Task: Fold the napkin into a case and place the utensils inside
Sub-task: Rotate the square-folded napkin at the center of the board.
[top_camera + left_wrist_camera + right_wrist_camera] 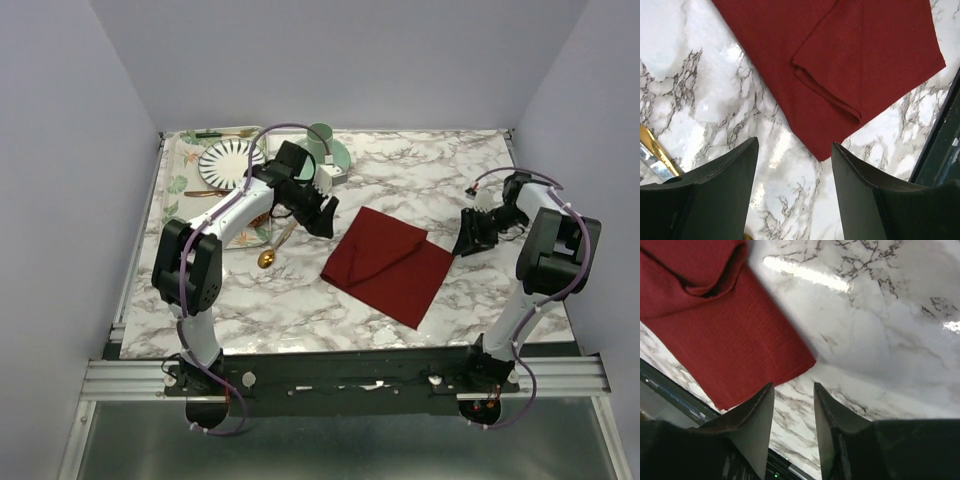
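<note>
The dark red napkin [385,262] lies on the marble table [450,170], partly folded, with one flap doubled over its upper layer [840,75]. My left gripper [325,222] hovers just off the napkin's left corner, open and empty [794,144]. My right gripper [466,245] hangs beside the napkin's right corner [790,357], its jaws apart with only bare marble between them [793,386]. The gold spoon [268,257] lies left of the napkin, under the left arm; its handle [652,145] shows at the left wrist view's edge. The knife is not clearly in view.
A leaf-patterned tray [185,165] at the back left carries a striped plate [232,160], a green-handled utensil [225,133] and a brown-gold utensil [205,193]. A green cup on a saucer [325,150] stands behind the left gripper. A metal rail [340,365] borders the near edge.
</note>
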Available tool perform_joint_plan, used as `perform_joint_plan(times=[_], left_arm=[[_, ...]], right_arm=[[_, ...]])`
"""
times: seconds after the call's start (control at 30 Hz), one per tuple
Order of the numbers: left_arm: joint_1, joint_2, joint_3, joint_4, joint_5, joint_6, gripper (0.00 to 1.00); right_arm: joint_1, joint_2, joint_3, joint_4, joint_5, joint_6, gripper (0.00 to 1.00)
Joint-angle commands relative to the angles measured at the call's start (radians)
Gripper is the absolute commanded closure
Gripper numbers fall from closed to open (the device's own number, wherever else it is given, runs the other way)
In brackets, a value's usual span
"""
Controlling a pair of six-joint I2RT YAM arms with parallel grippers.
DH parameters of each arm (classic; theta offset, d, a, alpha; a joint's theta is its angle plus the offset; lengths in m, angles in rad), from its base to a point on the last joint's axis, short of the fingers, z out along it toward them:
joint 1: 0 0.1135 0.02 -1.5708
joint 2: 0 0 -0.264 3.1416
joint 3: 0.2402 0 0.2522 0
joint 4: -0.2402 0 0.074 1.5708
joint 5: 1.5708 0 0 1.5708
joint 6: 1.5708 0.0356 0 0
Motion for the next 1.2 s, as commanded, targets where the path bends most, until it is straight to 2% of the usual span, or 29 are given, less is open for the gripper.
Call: perform_joint_plan(times=[0.0,0.13,0.3,0.37,0.47,0.57,0.83,1.03,1.17], left_arm=[[-0.024,-0.036,-0.111,0.025,0.030,0.054,0.31],[-0.034,-0.045,-0.191,0.041,0.009,0.037,0.32],[-0.050,-0.039,-0.240,0.062,-0.014,-0.008,0.33],[-0.056,-0.045,-0.263,0.074,-0.027,-0.008,0.33],[-0.065,-0.060,-0.291,0.114,-0.044,-0.026,0.39],[-0.080,-0.073,-0.305,0.139,-0.037,-0.034,0.44],[-0.143,-0.042,-0.299,0.186,-0.140,-0.064,0.48],[-0.145,0.045,-0.247,0.177,-0.186,-0.086,0.54],[-0.134,0.116,-0.213,0.131,-0.264,-0.066,0.60]], right_arm=[[0.033,0.058,0.033,0.051,0.063,0.015,0.60],[0.072,0.073,0.002,0.058,0.099,0.002,0.66],[0.089,0.054,-0.062,0.054,0.128,-0.021,0.78],[0.093,0.029,-0.105,0.049,0.134,-0.028,0.79],[0.103,-0.008,-0.162,0.048,0.137,-0.040,0.83],[0.114,-0.029,-0.197,0.049,0.134,-0.046,0.84],[0.140,-0.117,-0.298,-0.004,0.100,-0.083,0.82],[0.131,-0.178,-0.159,-0.144,-0.010,-0.092,0.74],[0.128,-0.184,-0.050,-0.149,-0.035,-0.063,0.72]])
